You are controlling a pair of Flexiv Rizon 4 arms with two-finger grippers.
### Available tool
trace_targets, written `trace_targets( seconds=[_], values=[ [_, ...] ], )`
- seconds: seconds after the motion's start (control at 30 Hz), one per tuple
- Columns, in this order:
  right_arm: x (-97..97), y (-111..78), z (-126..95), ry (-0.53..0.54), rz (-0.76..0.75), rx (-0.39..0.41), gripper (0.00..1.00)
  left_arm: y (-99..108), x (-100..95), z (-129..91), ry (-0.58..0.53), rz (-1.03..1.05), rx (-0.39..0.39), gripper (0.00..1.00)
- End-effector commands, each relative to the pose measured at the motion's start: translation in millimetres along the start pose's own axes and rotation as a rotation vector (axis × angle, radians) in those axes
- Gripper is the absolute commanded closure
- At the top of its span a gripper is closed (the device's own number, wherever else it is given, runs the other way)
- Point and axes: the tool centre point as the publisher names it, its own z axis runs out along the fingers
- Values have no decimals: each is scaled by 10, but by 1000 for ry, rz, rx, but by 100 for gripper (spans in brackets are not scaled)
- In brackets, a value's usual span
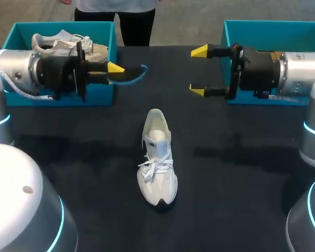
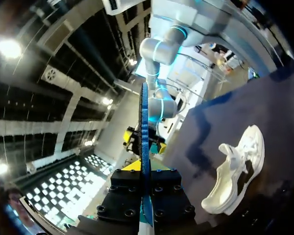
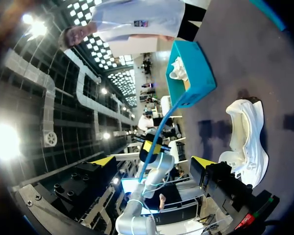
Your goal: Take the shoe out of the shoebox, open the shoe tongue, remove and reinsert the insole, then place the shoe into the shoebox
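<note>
A white lace-up shoe (image 1: 156, 160) lies on the black table, toe toward me, tongue raised. My left gripper (image 1: 115, 68) hovers in front of the left teal shoebox (image 1: 102, 89), shut on a thin blue insole (image 1: 134, 80) that sticks out toward the table's middle. In the left wrist view the insole (image 2: 144, 122) stands edge-on between the fingers of my left gripper (image 2: 144, 169), with the shoe (image 2: 237, 171) off to one side below. My right gripper (image 1: 198, 71) hangs wide open and empty opposite it. The right wrist view shows its own gripper (image 3: 154, 161), the insole (image 3: 161, 129) ahead and the shoe (image 3: 247, 139).
The left shoebox holds a second pale shoe (image 1: 68, 44). A second teal box (image 1: 236, 31) stands at the back right behind my right arm. Both boxes sit along the far edge of the table (image 1: 236, 173).
</note>
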Motion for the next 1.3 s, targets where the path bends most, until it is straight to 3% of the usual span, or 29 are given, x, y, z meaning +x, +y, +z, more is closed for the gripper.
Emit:
trace_targets(
  seconds=[0.03, 0.17, 0.3, 0.43, 0.5, 1.03, 1.3],
  values=[
    [4, -7, 9, -6, 1, -2, 0, -59, -63, 19, -1, -519, 31, 100],
    [4, -7, 9, -6, 1, -2, 0, -7, -76, -4, -14, -682, 61, 100],
    [4, -7, 9, -6, 1, -2, 0, 19, -127, -7, -40, -1039, 197, 100],
    [4, -7, 9, -6, 1, -2, 0, 141, -102, 14, -85, -1241, 213, 100],
    [4, -7, 9, -6, 1, -2, 0, 213, -119, 27, -110, -1239, 184, 100],
    [4, -7, 9, -6, 1, -2, 0, 213, -119, 27, -110, -1239, 184, 100],
    [4, -7, 9, -6, 1, -2, 0, 129, -129, 121, -110, -1676, 220, 100]
  ],
)
